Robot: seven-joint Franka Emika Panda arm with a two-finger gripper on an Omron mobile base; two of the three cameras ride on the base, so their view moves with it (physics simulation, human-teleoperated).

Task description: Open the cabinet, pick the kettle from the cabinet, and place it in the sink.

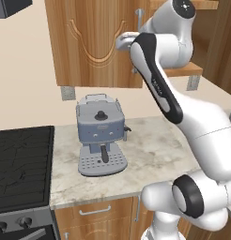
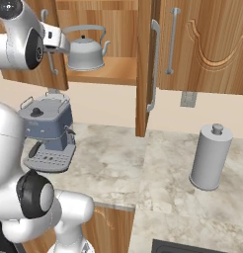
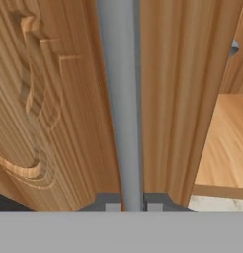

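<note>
fingers (image 3: 129, 206) clamped on cabinet (image 2: 202, 44) door handle (image 3: 121, 99), kettle (image 2: 85, 52) on shelf

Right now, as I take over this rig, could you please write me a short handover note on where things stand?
Gripper: shut on the left door's bar handle.
Cabinet: one door swung out edge-on in the right base view, shelf exposed; the gripper's door looks only partly open.
Kettle: upright on the cabinet shelf, untouched.
Sink: just a dark rim at the counter's near edge, right base view.
Done: cabinet largely opened.
Left: release the handle, grasp the kettle, carry it to the sink.
</note>
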